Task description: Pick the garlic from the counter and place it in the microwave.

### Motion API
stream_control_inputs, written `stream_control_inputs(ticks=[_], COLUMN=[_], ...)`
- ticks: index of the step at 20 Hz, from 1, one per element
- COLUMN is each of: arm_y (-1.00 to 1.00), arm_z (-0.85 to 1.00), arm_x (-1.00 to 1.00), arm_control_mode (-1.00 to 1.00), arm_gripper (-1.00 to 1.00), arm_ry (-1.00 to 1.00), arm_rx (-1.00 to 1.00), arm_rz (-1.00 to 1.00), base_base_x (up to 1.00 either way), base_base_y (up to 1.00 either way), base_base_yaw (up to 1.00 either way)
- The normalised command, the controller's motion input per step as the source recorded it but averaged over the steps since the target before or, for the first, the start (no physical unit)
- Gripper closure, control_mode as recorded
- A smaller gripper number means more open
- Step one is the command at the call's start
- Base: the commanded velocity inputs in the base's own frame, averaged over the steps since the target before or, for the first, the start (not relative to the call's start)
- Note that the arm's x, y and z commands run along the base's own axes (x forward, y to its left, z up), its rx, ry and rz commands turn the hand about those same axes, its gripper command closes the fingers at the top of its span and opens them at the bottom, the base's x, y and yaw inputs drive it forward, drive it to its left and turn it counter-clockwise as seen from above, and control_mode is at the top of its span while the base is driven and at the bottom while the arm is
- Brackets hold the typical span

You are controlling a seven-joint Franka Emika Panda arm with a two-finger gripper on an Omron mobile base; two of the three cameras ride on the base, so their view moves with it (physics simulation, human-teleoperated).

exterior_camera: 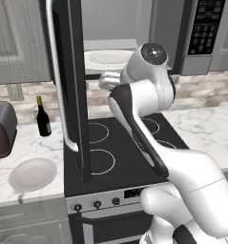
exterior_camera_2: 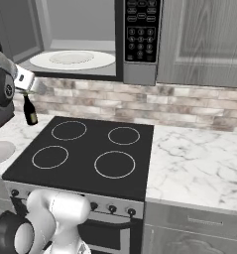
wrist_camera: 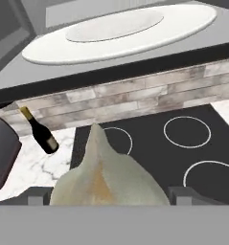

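Got the garlic (wrist_camera: 106, 177) pinched between my fingers (wrist_camera: 37, 196), jaws closed down on it as far as the bulb allows, so the pickup's done. I'm up off the counter (wrist_camera: 39, 167), over the stove (wrist_camera: 183, 153). Ahead, the microwave (wrist_camera: 111, 62) stands open, a white plate on the turntable (wrist_camera: 120, 28). Left: carry it in and let go.

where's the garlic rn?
In the hand view, the garlic sits bottom centre, held in the tool, over the stovetop and below the open microwave's turntable.
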Motion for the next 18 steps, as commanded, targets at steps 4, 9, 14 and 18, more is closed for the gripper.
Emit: stream_control_inputs(ticks=[4, 9, 14, 18], arm_y=[-0.34, -0.31, -0.21, -0.01], arm_z=[0.61, 0.39, 0.00, 0.10], arm_x=[0.00, 0.21, 0.98, 1.00], arm_control_mode=[-1.00, -1.00, -1.00, -1.00], arm_gripper=[1.00, 1.00, 1.00, 1.00], arm_ry=[-0.37, -0.26, -0.03, 0.13], arm_rx=[-0.26, -0.28, -0.15, -0.02], arm_rz=[-0.02, 0.00, 0.08, 0.05], base_base_x=[0.00, 0.00, 0.00, 0.00], base_base_y=[0.00, 0.00, 0.00, 0.00], base_base_yaw=[0.00, 0.00, 0.00, 0.00])
